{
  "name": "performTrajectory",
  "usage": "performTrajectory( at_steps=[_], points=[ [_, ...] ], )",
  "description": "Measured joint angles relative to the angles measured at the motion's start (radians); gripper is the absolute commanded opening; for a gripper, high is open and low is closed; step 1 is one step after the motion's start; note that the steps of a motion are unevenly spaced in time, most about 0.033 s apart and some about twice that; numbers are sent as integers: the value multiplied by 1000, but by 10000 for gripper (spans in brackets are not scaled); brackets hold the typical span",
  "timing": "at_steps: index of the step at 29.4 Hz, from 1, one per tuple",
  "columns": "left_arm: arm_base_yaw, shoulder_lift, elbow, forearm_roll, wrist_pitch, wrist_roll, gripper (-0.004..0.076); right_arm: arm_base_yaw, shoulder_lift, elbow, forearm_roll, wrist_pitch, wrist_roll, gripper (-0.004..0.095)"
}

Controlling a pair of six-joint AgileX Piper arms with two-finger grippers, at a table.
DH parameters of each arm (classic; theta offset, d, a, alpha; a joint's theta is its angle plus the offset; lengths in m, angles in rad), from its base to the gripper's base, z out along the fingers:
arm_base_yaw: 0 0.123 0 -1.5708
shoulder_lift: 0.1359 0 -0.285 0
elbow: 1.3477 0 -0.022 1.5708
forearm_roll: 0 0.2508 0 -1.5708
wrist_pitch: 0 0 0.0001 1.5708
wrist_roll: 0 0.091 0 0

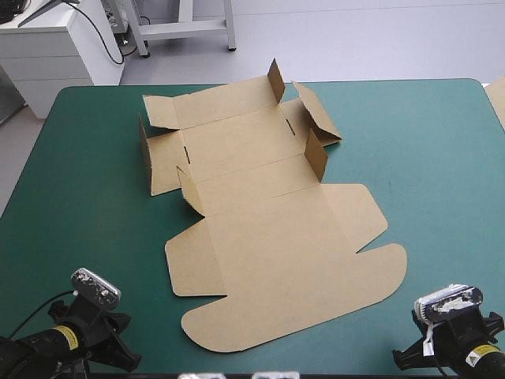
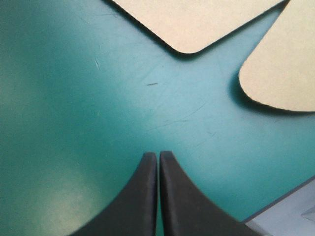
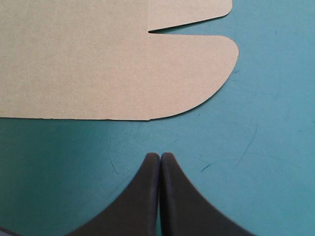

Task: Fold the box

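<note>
box (image 1: 272, 260): plain brown
table cover (image 1: 442, 158): teal-green, fine pale scratches
left gripper (image 2: 158, 154): black fingers (image 2: 140, 201)
right gripper (image 3: 160, 155): black fingers (image 3: 142, 196)

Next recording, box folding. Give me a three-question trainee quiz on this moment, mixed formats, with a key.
1. True or false: the left gripper is holding the box.
2. Where do the box's flaps stand up? A: at the far end. B: at the near end.
3. Fill in: the right gripper is ___ (open or shut).

Key: 1 false, it is shut and short of the box. 2 A. 3 shut.
</note>
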Motion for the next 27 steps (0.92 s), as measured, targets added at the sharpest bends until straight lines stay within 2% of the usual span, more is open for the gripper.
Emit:
performTrajectory(
  at_steps=[17, 23, 27],
  points=[
    [0, 0, 0, 0, 0, 0, -8, 0, 0, -1, 0, -4, -2, -21],
    [0, 0, -1, 0, 0, 0, -8, 0, 20, -52, 10, -99, -9, -21],
    [0, 0, -1, 0, 0, 0, -8, 0, 111, -123, 11, -142, -20, -21]
  ],
)
